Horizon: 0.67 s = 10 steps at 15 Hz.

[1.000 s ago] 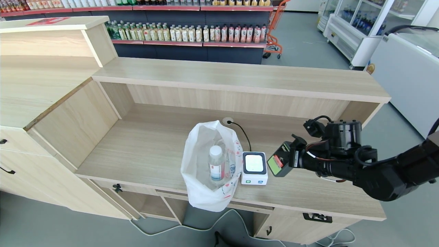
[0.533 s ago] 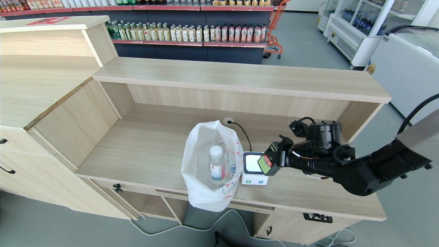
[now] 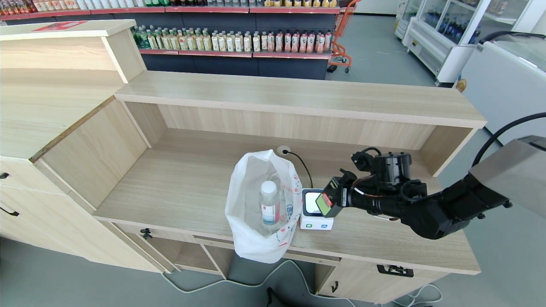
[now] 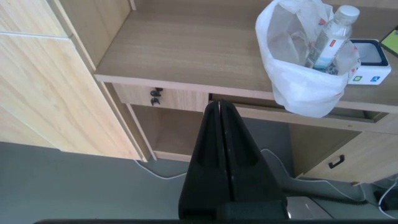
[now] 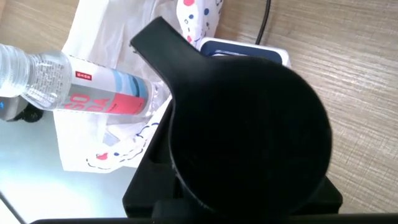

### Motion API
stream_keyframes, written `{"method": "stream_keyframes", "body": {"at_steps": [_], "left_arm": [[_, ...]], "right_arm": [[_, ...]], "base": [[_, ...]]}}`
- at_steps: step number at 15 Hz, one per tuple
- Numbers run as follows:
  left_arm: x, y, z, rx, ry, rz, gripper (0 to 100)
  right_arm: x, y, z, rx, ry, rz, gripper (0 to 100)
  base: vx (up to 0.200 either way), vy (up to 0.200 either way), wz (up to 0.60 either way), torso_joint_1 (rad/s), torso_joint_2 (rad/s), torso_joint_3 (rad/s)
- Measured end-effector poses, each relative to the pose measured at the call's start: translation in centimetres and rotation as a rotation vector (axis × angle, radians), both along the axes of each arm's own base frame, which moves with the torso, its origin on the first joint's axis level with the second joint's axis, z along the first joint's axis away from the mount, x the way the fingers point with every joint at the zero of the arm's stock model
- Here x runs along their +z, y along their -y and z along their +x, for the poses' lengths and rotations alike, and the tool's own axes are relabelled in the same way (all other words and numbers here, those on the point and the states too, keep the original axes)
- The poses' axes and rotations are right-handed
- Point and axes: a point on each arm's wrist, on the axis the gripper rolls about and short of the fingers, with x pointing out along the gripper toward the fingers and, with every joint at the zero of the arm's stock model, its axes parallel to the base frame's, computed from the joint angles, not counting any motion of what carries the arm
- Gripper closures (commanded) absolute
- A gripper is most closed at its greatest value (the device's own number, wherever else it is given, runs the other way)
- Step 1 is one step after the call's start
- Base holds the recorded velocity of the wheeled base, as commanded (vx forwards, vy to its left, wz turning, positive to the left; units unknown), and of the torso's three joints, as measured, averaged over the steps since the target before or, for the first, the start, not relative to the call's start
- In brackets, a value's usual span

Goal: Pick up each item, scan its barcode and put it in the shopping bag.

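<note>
My right gripper (image 3: 337, 196) is shut on a small round container (image 3: 325, 204) with a green and red face. It holds the container just above the right edge of the white barcode scanner (image 3: 315, 212). In the right wrist view the container's dark underside (image 5: 249, 137) hides most of the scanner (image 5: 273, 55). The white shopping bag (image 3: 249, 221) stands open left of the scanner, touching it, with a clear water bottle (image 3: 269, 204) upright inside. My left gripper (image 4: 220, 107) is shut with nothing in it, hanging above and in front of the counter, with the bag (image 4: 298, 68) and bottle (image 4: 329, 34) farther off.
A black cable (image 3: 300, 164) runs from the scanner to a hole in the counter (image 3: 179, 183). A raised shelf (image 3: 298, 96) stands behind, a taller cabinet (image 3: 51, 85) at the left. Bare counter lies left of the bag and right of the scanner.
My right arm has moved left with the container, from beside the scanner to over its right edge. Bag, bottle and scanner have stayed put.
</note>
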Motion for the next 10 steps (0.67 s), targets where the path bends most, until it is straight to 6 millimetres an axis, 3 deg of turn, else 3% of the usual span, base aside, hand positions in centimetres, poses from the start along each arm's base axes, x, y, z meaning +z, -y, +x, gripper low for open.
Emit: {"method": "stream_keyframes", "body": {"at_steps": [10], "left_arm": [[0.0, 0.0, 0.0, 0.000, 0.000, 0.000, 100]], "right_arm": [[-1.2, -2.2, 1.7, 0.032, 0.011, 0.003, 100]], "base": [[0.000, 0.000, 0.00, 0.000, 0.00, 0.000]]}}
